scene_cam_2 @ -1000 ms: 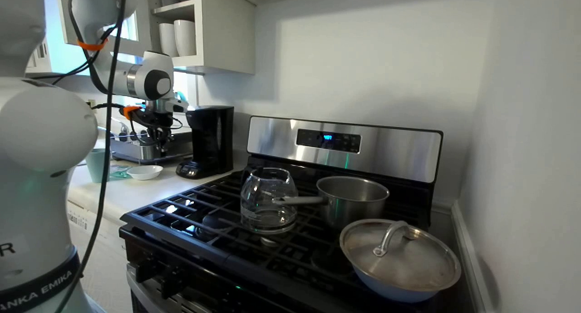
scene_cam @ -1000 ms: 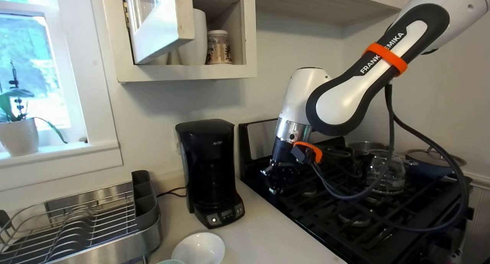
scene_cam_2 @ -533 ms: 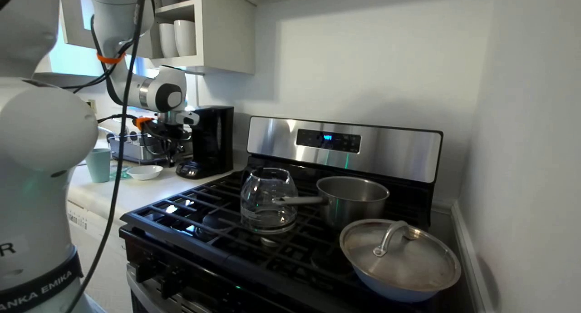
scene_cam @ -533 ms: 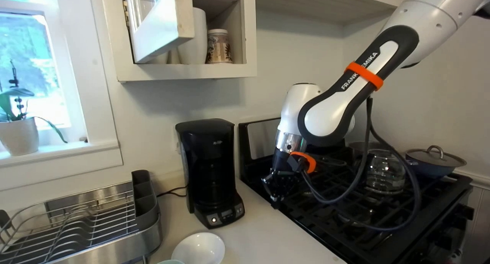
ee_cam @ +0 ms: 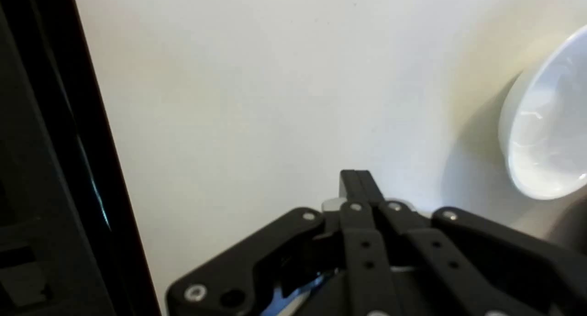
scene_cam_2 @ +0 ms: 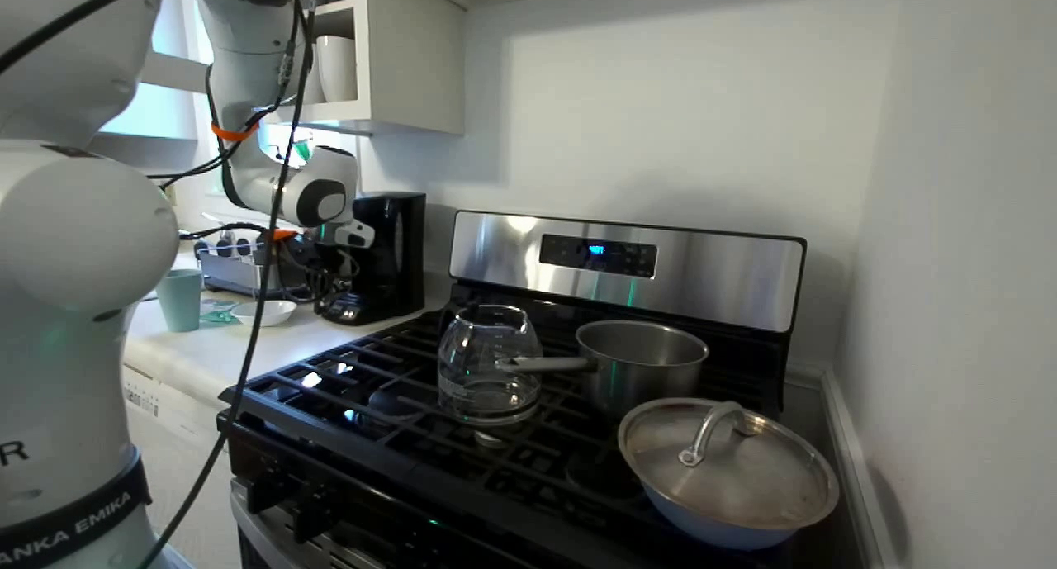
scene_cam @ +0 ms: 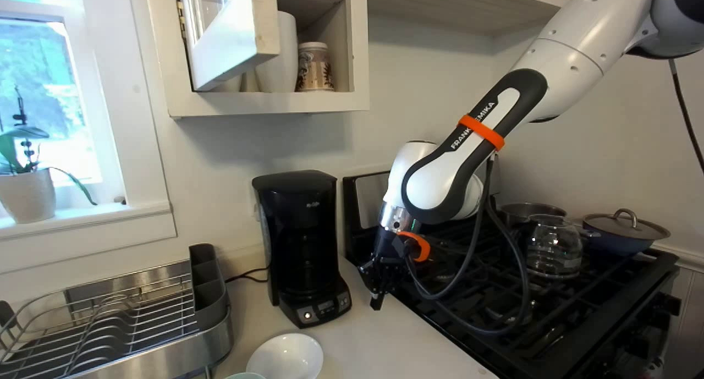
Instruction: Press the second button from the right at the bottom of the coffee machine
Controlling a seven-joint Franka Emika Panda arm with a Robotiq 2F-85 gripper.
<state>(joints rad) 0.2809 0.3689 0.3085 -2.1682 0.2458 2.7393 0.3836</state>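
Observation:
The coffee machine [scene_cam: 300, 230] is tall, boxy and black and stands upright on the counter left of the stove; it also shows in an exterior view [scene_cam_2: 400, 251], partly behind the arm. Its greyish control strip [scene_cam: 324, 308] runs along the base, with a lit round button [scene_cam: 307, 315] at the left and small buttons at the right, too small to tell apart. My gripper [scene_cam: 377, 303] points down over the counter, right of the control strip and apart from it. In the wrist view its fingertips [ee_cam: 354, 171] are together with nothing between them. The strip is not visible in the wrist view.
A white bowl [scene_cam: 287, 358] sits in front of the machine. A dish rack [scene_cam: 126, 324] stands left of it. The black stove [scene_cam_2: 396, 453] is beside the counter and carries a glass carafe [scene_cam_2: 489, 371], a saucepan [scene_cam_2: 644, 362] and a lidded pan [scene_cam_2: 731, 470]. An open cabinet door [scene_cam: 234, 35] hangs above.
My gripper has moved down and closer to the coffee machine, from over the stove's edge to over the counter as seen in an exterior view. The coffee machine and bowl have not moved.

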